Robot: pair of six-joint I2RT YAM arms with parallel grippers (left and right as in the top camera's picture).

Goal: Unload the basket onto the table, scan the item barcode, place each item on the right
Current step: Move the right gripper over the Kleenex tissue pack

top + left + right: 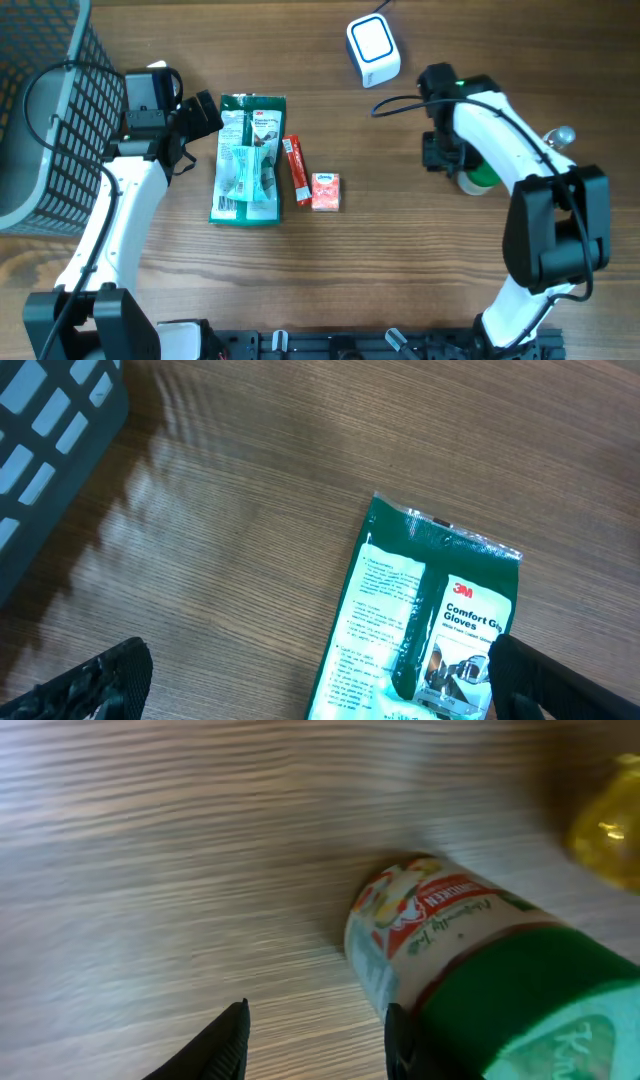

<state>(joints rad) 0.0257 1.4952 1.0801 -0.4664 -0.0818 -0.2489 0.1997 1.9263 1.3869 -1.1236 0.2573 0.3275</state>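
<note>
A jar [470,960] with a green lid and a printed label stands on the wood just right of my right gripper [315,1015]. Its right finger [398,1040] is against the jar's side, and the gap between the fingers holds only bare table. From overhead the jar [481,180] is mostly hidden under the right arm. The white barcode scanner [373,50] sits at the back of the table. My left gripper [318,645] hangs wide open and empty over the top left corner of a green glove packet [425,620].
A red stick pack [296,170] and a small orange packet [325,191] lie right of the glove packet [248,158]. A dark mesh basket [45,110] fills the far left. A blurred yellow object [608,820] sits beyond the jar.
</note>
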